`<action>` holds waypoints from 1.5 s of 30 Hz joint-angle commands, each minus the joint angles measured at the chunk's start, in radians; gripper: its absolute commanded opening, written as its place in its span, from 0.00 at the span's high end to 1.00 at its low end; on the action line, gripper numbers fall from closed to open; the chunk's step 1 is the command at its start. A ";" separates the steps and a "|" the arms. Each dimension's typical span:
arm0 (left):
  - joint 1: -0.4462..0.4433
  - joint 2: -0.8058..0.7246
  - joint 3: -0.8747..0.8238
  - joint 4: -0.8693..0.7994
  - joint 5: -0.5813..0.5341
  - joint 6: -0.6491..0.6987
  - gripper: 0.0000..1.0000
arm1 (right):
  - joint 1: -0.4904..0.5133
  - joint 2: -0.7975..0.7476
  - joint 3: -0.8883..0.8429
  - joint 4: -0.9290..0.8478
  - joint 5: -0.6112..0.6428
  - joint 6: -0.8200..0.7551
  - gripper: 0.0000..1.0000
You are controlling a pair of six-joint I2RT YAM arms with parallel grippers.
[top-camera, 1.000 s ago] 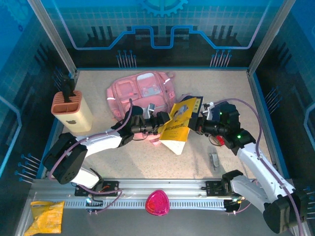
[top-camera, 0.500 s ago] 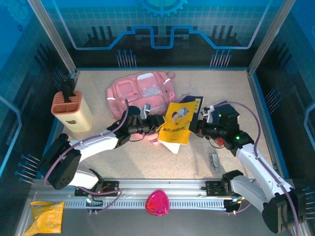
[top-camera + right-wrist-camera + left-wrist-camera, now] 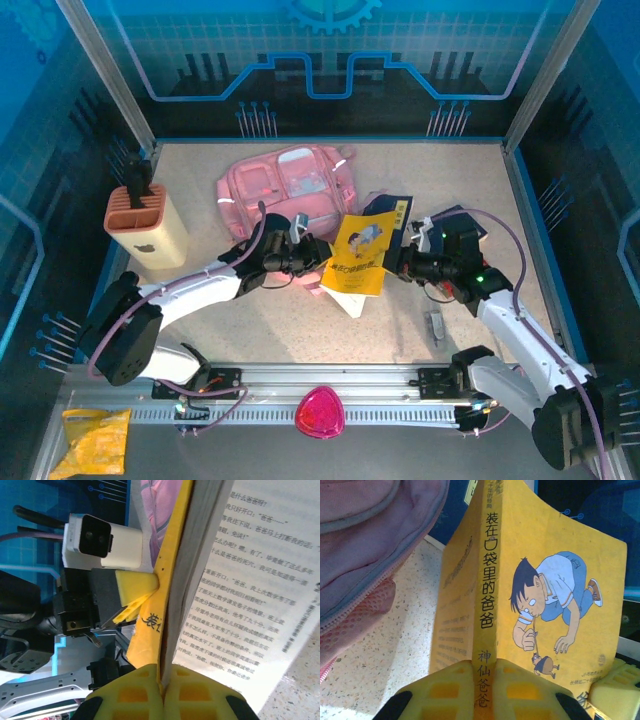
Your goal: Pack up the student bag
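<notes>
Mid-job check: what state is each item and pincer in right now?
yellow book: splayed open, gripped from both sides.
left pincer: shut on the yellow book's spine.
right pincer: shut on the yellow book.
student bag: lying flat, unheld.
pen holder: standing, untouched.

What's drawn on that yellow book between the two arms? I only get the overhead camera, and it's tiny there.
Observer: On the left wrist camera, the yellow book shows a cartoon boy bending over, dangling a tiny figure.
Operator: Is it shut?
Observer: No. The right wrist camera shows printed pages spread open, with the right gripper clamped on the book's edge.
Operator: And the other claw?
Observer: The left gripper pinches the spine.
</notes>
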 commanded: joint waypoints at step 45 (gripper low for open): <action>-0.036 -0.104 0.201 0.022 -0.295 -0.074 1.00 | -0.081 0.002 -0.094 0.647 -0.195 0.522 0.00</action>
